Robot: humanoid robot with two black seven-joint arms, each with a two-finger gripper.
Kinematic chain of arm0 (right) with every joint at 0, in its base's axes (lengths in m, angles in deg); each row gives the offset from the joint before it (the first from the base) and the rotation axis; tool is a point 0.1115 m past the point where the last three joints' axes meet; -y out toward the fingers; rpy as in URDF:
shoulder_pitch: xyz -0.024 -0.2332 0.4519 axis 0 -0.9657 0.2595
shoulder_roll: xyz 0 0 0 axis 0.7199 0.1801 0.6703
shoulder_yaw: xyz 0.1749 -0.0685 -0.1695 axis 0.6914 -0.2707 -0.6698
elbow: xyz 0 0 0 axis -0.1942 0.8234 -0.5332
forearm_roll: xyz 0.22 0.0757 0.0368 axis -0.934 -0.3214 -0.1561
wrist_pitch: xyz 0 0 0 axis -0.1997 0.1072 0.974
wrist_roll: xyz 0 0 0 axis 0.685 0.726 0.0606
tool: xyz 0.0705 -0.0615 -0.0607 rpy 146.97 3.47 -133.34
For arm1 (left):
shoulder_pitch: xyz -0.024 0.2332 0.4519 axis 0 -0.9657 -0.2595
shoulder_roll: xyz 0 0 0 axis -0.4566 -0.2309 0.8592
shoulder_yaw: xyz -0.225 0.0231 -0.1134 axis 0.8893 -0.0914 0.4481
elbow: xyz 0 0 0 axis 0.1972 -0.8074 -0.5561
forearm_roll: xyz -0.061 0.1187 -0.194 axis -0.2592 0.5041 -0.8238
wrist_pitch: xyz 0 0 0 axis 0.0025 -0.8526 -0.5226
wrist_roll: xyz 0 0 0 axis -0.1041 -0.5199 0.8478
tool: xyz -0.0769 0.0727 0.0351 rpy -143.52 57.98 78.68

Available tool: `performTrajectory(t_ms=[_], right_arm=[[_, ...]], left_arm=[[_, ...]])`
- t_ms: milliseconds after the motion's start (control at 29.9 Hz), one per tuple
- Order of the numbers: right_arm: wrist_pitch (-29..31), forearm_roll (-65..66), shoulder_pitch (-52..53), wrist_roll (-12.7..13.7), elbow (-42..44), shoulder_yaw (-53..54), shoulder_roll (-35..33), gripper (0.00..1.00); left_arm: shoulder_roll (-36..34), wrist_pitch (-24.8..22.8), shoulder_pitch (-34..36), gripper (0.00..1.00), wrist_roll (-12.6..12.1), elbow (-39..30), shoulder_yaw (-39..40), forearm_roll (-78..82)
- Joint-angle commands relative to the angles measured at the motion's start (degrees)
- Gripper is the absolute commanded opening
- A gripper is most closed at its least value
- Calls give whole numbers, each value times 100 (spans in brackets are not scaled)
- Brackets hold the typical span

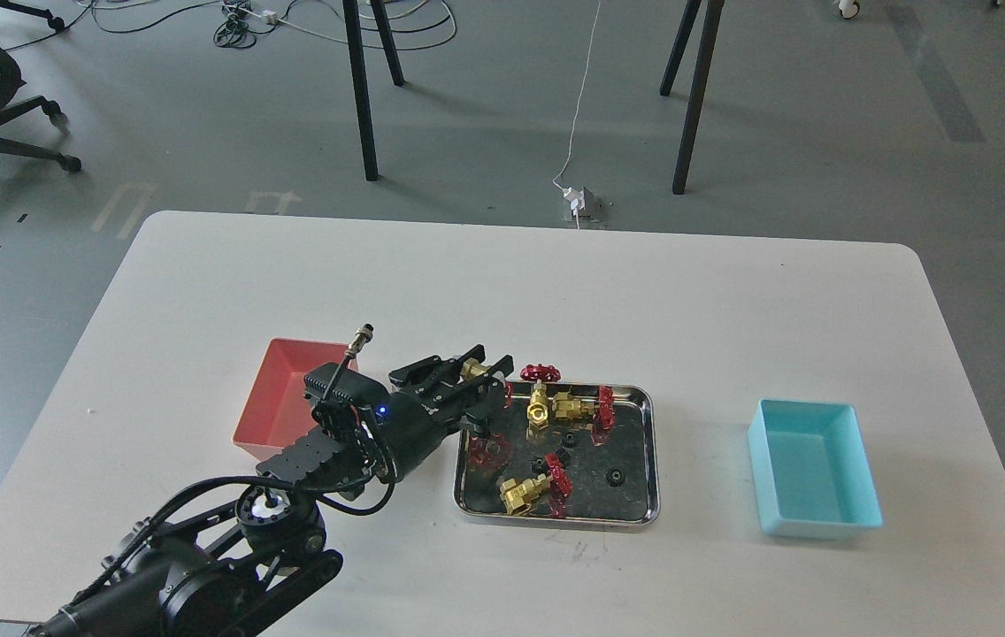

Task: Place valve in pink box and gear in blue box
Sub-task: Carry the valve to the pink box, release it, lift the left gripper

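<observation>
- Over the steel tray's [644, 460] left edge: left gripper [483, 376], clenched on a brass valve [472, 367]
- Just left of the tray: pink box [277, 398], partly behind the arm
- In the tray: three more valves, small black gears [615, 478]
- Well right on the desk [556, 292]: blue box [812, 478]

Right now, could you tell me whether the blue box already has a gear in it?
No, the blue box shows only its bare cyan floor, with nothing inside.
</observation>
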Motion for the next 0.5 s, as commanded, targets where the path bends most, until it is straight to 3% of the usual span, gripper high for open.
performTrajectory(t_ms=[0, 234, 468], right_arm=[[-18, 1, -8, 1, 2, 6, 12, 99], [-246, 1, 18, 1, 2, 85, 82, 99], [-422, 10, 53, -8, -7, 112, 91, 99]], left_arm=[[-751, -42, -257, 21, -9, -632, 521, 0], [-2133, 10, -846, 21, -53, -1143, 865, 0], [-2205, -7, -1005, 23, -45, -880, 927, 0]])
